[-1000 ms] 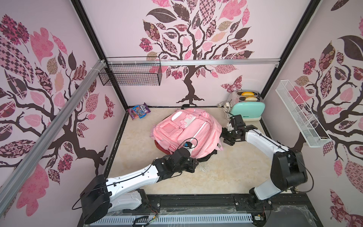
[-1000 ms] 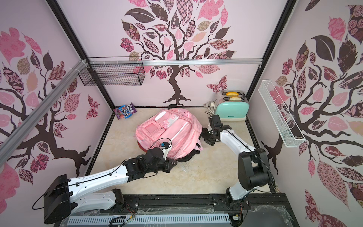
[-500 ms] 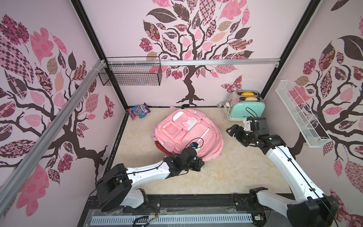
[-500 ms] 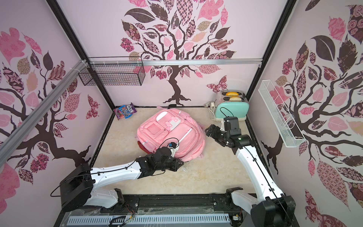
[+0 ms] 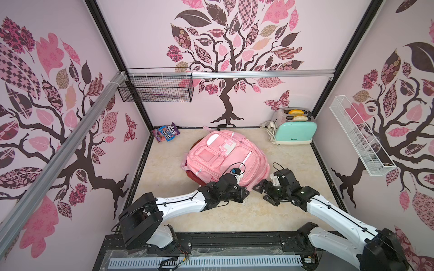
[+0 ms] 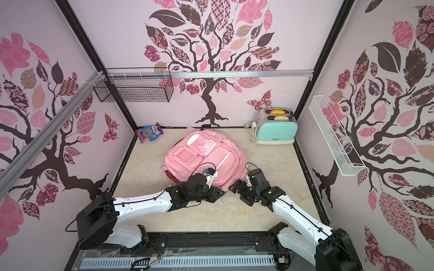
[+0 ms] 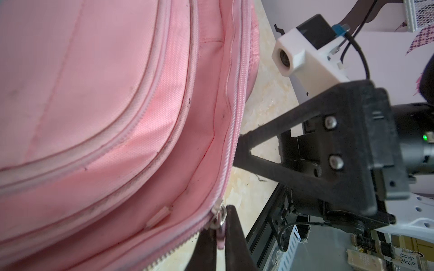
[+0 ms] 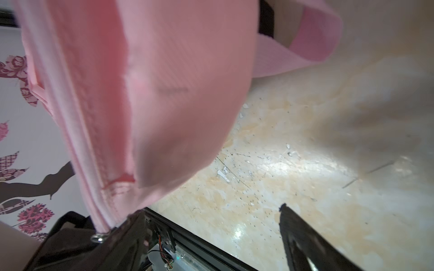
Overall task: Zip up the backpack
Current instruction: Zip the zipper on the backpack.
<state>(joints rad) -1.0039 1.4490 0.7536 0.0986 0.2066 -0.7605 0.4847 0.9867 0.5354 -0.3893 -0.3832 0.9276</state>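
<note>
Two grippers meet at the near edge of the pink backpack (image 5: 225, 159), lying flat mid-table (image 5: 293, 159). The left gripper (image 7: 218, 234) pinches the zipper pull (image 7: 220, 244) (pink tab on a metal slider), and the right gripper (image 5: 264, 193) stands spread wide, holding nothing, just beside the bag's corner.

In a top view, my left gripper (image 5: 244, 192) sits against the near edge of the pink backpack (image 5: 225, 159). Its jaws seem pinched together, though the wrist partly hides them. My right gripper (image 5: 264, 194) lies just beside it, jaws spread wide, low over the beige table (image 5: 164, 178). A mint toaster (image 5: 294, 131) stands in the far right corner.
</note>
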